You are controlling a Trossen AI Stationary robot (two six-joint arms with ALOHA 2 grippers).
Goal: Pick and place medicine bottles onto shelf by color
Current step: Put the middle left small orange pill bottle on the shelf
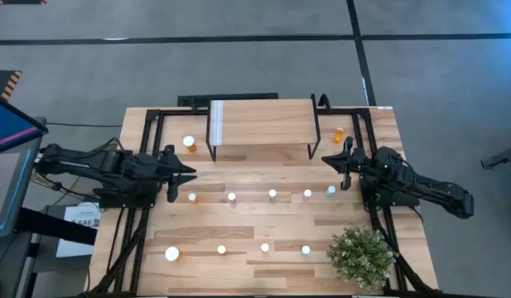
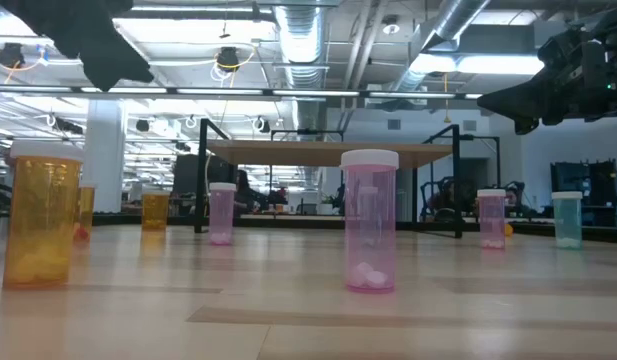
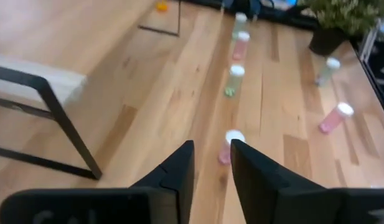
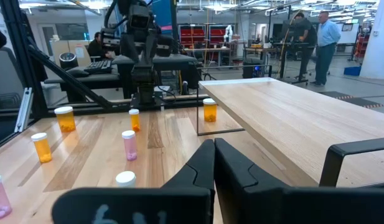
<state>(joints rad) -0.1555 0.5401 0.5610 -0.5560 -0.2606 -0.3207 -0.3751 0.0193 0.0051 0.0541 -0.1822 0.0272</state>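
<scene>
The shelf (image 1: 261, 124) stands at the table's far middle, with a white ribbed strip (image 1: 215, 122) at its left end. White-capped bottles stand in two rows: orange (image 1: 192, 197), pink (image 1: 232, 198), green (image 1: 272, 194), pink (image 1: 307, 194) and teal (image 1: 330, 190), then a large orange (image 1: 172, 254) and others nearer. One orange bottle (image 1: 190, 142) stands left of the shelf; another (image 1: 339, 132) lies right of it. My left gripper (image 1: 189, 172) hovers slightly open near the row's left end. My right gripper (image 1: 328, 160) hovers shut by the shelf's right leg.
A potted plant (image 1: 361, 255) stands at the table's near right corner. The shelf's black legs (image 3: 67, 124) stand close beside my left gripper (image 3: 210, 165). Bare tabletop lies between the two bottle rows (image 1: 255, 222). People (image 4: 325, 34) stand in the room behind.
</scene>
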